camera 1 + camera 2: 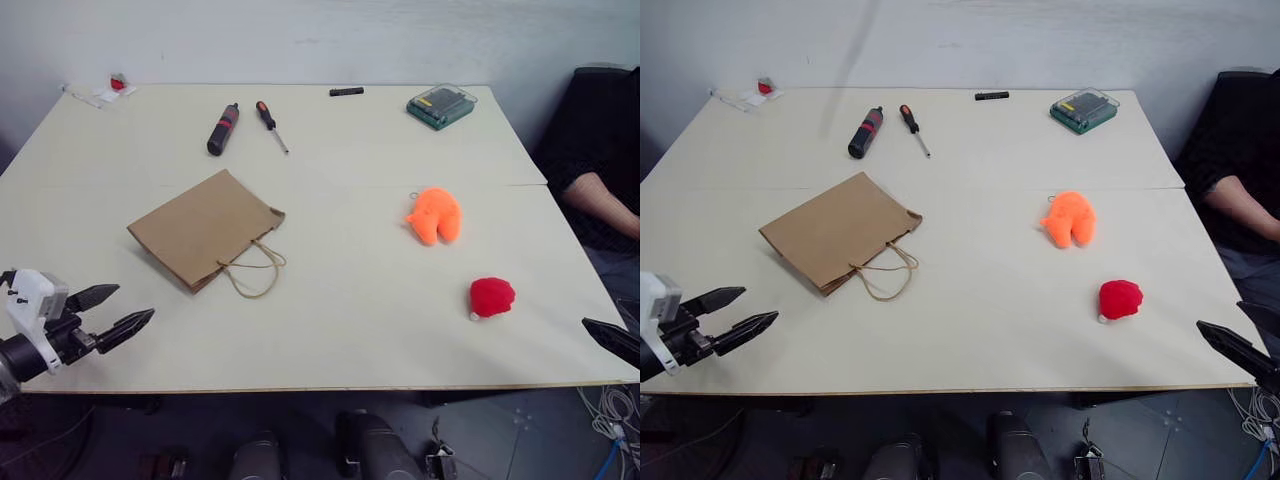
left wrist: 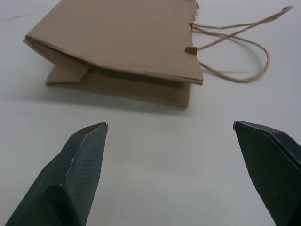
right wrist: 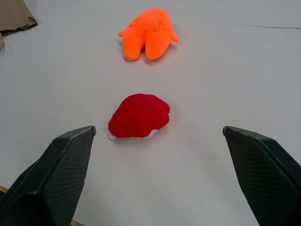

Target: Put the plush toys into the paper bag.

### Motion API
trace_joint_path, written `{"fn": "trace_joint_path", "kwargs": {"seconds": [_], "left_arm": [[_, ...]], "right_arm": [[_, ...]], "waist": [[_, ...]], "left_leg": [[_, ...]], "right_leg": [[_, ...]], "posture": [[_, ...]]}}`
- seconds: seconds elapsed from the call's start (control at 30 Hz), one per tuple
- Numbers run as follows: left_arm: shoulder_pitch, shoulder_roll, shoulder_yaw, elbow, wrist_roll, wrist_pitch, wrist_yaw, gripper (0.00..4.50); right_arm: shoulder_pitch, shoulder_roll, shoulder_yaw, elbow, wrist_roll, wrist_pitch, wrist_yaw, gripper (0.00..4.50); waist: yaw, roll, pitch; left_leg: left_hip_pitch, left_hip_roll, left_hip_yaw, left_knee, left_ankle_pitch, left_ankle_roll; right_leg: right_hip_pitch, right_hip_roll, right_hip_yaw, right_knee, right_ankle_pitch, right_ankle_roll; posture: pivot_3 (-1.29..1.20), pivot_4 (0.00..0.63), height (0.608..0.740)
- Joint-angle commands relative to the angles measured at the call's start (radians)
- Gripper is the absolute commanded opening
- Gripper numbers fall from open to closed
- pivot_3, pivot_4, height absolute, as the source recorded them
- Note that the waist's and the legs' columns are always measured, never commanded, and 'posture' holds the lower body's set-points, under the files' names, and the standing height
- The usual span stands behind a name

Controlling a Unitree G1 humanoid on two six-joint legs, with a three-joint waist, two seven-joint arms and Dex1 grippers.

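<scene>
Hovering at the near table edge, left gripper (image 1: 112,311) and right gripper (image 3: 157,134) both stand wide open and empty. Red plush toy (image 1: 492,297) lies just ahead of the right gripper, orange plush toy (image 1: 435,214) beyond it; paper bag (image 1: 205,228) lies flat ahead of the left, mouth and handles toward the toys. Best approach, likely: centre on the red toy, close gently, and lift the bag mouth with the left. Pale table (image 1: 350,330); screwdriver (image 1: 271,125), bit case (image 1: 442,105) at far side, white wall behind.

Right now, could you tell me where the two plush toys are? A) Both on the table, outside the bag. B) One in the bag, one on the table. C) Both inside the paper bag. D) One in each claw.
A: the orange toy and the red toy lie on the table, apart from the flat paper bag.
</scene>
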Motion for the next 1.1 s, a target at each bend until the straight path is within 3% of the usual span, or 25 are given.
{"fn": "trace_joint_path", "kwargs": {"seconds": [0.03, 0.33, 0.57, 0.7, 0.83, 0.93, 1.1], "left_arm": [[-0.001, 0.022, 0.006, -0.01, 0.007, -0.009, -0.007, 4.5], [-0.038, 0.055, -0.042, -0.044, 0.001, 0.018, -0.031, 4.5], [-0.196, 0.146, -0.201, -0.165, -0.018, 0.072, -0.067, 4.5], [-0.41, 0.16, -0.426, -0.111, 0.102, 0.025, -0.068, 4.5], [-0.62, 0.088, -0.64, 0.028, 0.258, -0.053, -0.054, 4.5], [-0.722, 0.033, -0.744, 0.126, 0.341, -0.116, -0.072, 4.5], [-0.773, -0.008, -0.802, 0.186, 0.389, -0.171, -0.108, 4.5]], "right_arm": [[0.011, 0.005, -0.025, -0.013, -0.004, -0.025, 0.003, 4.43], [0.027, 0.03, -0.017, -0.063, -0.004, -0.032, -0.015, 4.43], [0.021, -0.006, 0.066, -0.331, 0.121, 0.053, -0.034, 4.43], [-0.059, -0.044, 0.224, -0.466, 0.162, 0.074, -0.091, 4.43], [-0.219, -0.063, 0.453, -0.519, 0.106, 0.063, -0.181, 4.43], [-0.361, -0.055, 0.612, -0.501, 0.045, 0.058, -0.236, 4.43], [-0.451, -0.028, 0.721, -0.477, -0.004, 0.052, -0.272, 4.43]], "waist": [[0.0, 0.0, 0.0], [-0.001, 0.0, 0.0], [0.001, 0.001, 0.0], [0.001, 0.001, 0.0], [0.001, 0.001, 0.0], [-0.001, 0.001, 0.0], [0.002, 0.0, 0.0]], "left_leg": [[0.0, 0.0, 0.0, 0.0, 0.0, 0.0], [0.0, 0.0, 0.0, 0.0, 0.0, 0.0], [0.0, 0.0, 0.0, 0.0, 0.0, -0.001], [0.0, 0.0, 0.0, 0.001, 0.001, -0.001], [0.0, -0.001, 0.001, 0.003, 0.001, -0.001], [0.0, -0.001, 0.003, 0.004, 0.001, -0.001], [-0.003, 0.001, 0.004, 0.004, 0.001, -0.001]], "right_leg": [[0.0, 0.0, 0.0, 0.0, 0.0, 0.0], [0.0, 0.0, 0.0, 0.0, 0.0, 0.0], [0.0, 0.0, 0.0, 0.001, 0.0, 0.0], [0.0, 0.0, 0.0, 0.002, 0.0, 0.001], [0.0, 0.002, 0.0, 0.001, 0.0, 0.001], [-0.001, 0.002, 0.001, 0.002, 0.0, 0.001], [-0.004, 0.003, 0.001, 0.002, 0.0, 0.0]], "posture": [[0.0, 0.15, 0.74], [0.0, 0.15, 0.74], [0.0, 0.15, 0.74], [0.0, 0.15, 0.74], [0.0, 0.15, 0.74], [0.0, 0.15, 0.74], [0.0, 0.15, 0.74]]}}
